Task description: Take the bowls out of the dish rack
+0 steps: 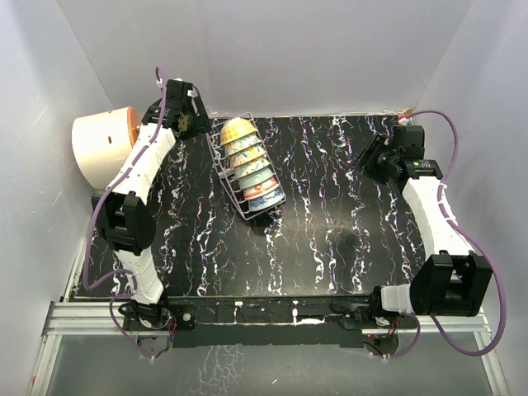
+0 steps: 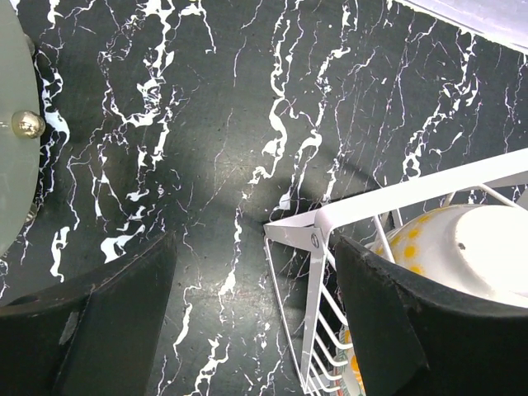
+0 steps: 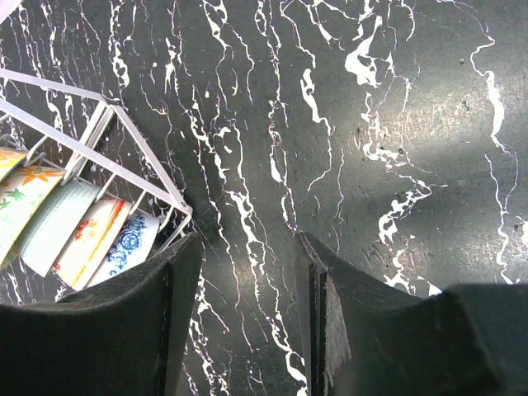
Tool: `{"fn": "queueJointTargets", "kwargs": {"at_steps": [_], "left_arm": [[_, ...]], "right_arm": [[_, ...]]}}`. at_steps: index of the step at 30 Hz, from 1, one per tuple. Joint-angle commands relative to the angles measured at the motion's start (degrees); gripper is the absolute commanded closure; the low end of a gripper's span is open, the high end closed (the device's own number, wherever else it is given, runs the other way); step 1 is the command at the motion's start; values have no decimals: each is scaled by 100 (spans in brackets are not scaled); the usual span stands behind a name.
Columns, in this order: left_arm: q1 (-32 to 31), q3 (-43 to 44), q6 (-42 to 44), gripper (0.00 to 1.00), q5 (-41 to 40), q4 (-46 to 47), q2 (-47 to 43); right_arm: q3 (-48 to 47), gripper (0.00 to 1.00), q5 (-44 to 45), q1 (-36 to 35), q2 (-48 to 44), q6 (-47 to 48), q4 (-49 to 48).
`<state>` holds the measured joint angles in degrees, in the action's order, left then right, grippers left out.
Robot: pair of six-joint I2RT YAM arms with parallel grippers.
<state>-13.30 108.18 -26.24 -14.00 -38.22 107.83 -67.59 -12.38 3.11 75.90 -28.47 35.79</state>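
The silver wire dish rack (image 1: 233,169) stands at the back middle-left of the black marbled table, holding a row of several bowls on edge, from a yellow-spotted bowl (image 1: 236,129) at the far end to a blue-patterned bowl (image 1: 266,198) at the near end. My left gripper (image 1: 191,124) is open and empty, just left of the rack's far end; its view shows the rack corner (image 2: 318,239) between its fingers and the yellow-spotted bowl (image 2: 470,247). My right gripper (image 1: 368,157) is open and empty, well right of the rack; its view shows the rack (image 3: 140,177) and the blue-patterned bowl (image 3: 128,243).
A large cream-and-orange cylinder (image 1: 103,144) lies at the table's back left, beside the left arm. White walls close in the back and sides. Bare marbled table surface (image 1: 330,223) lies between the rack and the right arm.
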Motion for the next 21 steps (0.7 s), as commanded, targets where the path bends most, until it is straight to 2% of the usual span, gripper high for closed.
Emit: {"fn": "queueJointTargets", "kwargs": {"at_steps": [1,21], "left_arm": [[7,195,-87,25,129,12,-45],[11,3,-17,24,-202,73,89]], "right_arm": [[-56,50,15,14,-56,112,-238],[-169,50,25,14,127,157,-236]]}}
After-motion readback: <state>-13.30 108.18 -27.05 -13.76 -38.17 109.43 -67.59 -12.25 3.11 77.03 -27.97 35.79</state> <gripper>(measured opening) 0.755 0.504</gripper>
